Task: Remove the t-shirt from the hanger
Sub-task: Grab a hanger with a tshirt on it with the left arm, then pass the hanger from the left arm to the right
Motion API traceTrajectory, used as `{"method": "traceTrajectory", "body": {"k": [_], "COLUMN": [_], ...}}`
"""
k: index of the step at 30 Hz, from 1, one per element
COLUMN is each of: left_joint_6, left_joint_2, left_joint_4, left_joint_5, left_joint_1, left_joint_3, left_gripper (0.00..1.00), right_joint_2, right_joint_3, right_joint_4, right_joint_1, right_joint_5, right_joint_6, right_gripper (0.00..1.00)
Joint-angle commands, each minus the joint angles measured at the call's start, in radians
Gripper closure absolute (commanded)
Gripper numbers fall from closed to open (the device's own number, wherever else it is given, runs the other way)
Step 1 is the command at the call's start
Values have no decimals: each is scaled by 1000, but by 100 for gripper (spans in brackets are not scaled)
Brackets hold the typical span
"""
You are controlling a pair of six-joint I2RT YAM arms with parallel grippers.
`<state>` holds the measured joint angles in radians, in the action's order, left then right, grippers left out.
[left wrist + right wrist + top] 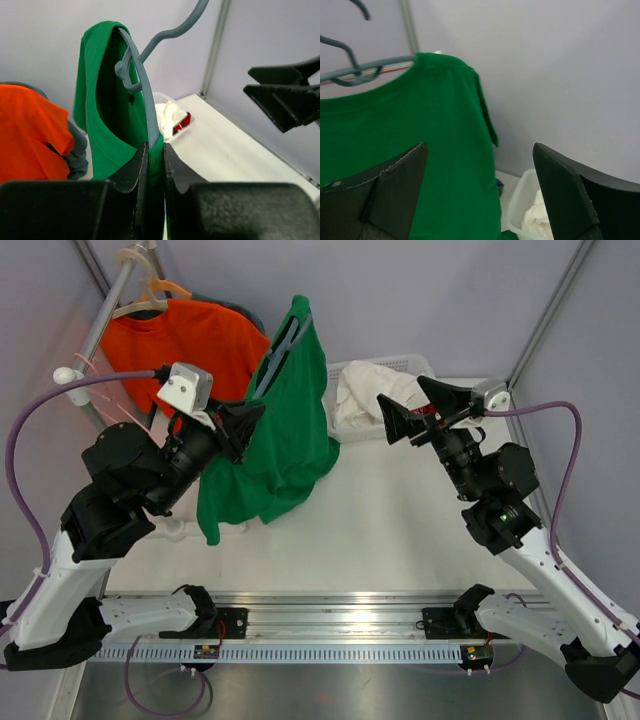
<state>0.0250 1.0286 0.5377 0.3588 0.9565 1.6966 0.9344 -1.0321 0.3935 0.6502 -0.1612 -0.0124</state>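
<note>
A green t-shirt (285,435) hangs on a grey hanger (278,352), held up above the table. My left gripper (243,423) is shut on the shirt's collar and the hanger's arm; in the left wrist view the fingers (155,162) pinch green cloth with the hanger (142,85) rising between them. My right gripper (412,412) is open and empty, to the right of the shirt. In the right wrist view the shirt (420,150) and hanger (355,70) fill the left, beyond the wide-apart fingers (395,175).
An orange t-shirt (185,345) hangs on a rail (100,325) at the back left. A white bin (375,395) with white cloth stands at the back middle. The table's white surface (400,520) lies below. Grey walls enclose the cell.
</note>
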Motion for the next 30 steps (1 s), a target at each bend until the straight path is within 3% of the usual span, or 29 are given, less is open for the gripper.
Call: {"method": "traceTrajectory", "body": {"k": [1, 6, 15, 25, 30], "left_joint_6": [26, -10, 53, 89, 89], "left_joint_2": [-65, -137, -197, -191, -197], "left_joint_4": [-16, -41, -194, -242, -242], "left_joint_5": [-112, -202, -236, -242, -258], "left_joint_1": [4, 4, 4, 4, 4], "left_joint_3": [-61, -210, -454, -509, -520], "left_gripper": [100, 100, 100, 100, 100], "right_joint_2": [-26, -25, 63, 175, 208], "right_joint_3": [-26, 15, 96, 79, 81], "right_joint_4": [-165, -102, 203, 303, 373], "right_joint_1": [-3, -3, -1, -1, -1], "right_joint_5": [308, 459, 675, 701, 671], "right_joint_6": [-24, -21, -96, -130, -158], "right_gripper": [7, 10, 17, 22, 38]}}
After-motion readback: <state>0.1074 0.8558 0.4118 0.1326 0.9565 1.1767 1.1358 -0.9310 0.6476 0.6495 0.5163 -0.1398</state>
